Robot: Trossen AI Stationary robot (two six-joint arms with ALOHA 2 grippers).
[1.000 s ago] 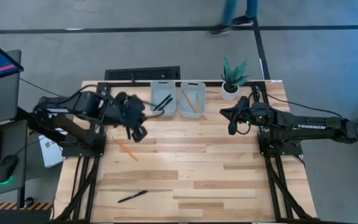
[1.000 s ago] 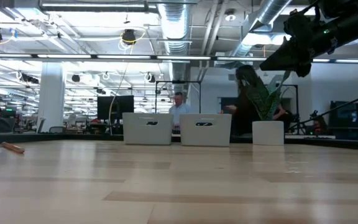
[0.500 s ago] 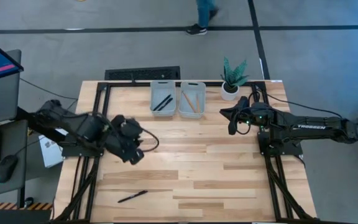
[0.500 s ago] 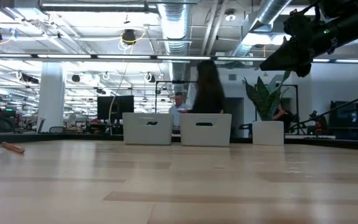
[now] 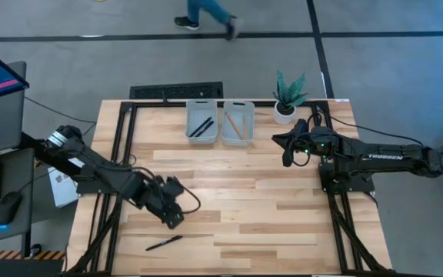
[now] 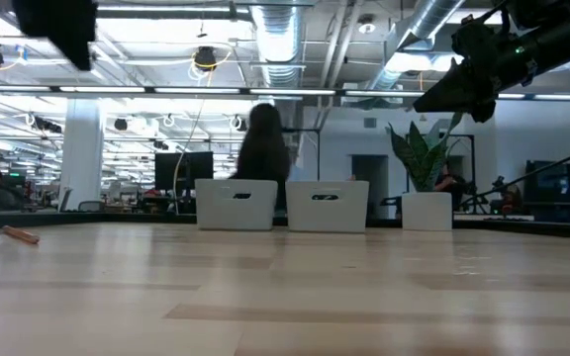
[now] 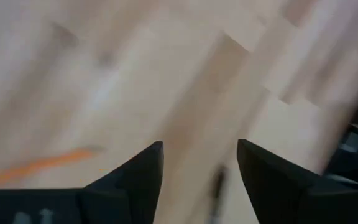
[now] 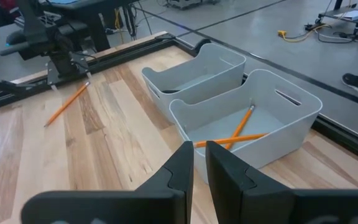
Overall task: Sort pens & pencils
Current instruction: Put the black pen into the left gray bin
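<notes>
One black pen (image 5: 164, 243) lies flat near the table's near edge. My left gripper (image 5: 173, 218) hovers open just above and beyond it, holding nothing; its wrist view (image 7: 200, 144) is blurred and shows a loose orange pencil (image 7: 36, 165) lying on the wood. That pencil also shows in the right wrist view (image 8: 67, 102) and the low view (image 6: 20, 234); the left arm hides it from above. Two pens lie in the left grey tray (image 5: 201, 121), two pencils in the right grey tray (image 5: 238, 121). My right gripper (image 5: 286, 158) waits shut, right of the trays.
A potted plant (image 5: 286, 96) stands right of the trays at the far edge. A black panel (image 5: 177, 91) lies beyond the far edge. Bare wood spreads across the table's middle and right. A person walks across the floor (image 5: 206, 14) behind the table.
My left gripper has swung from beside the pen tray toward the table's near edge, passing over the loose pencil and ending close to the lying pen. The person behind the table has walked leftward. The right arm has kept still.
</notes>
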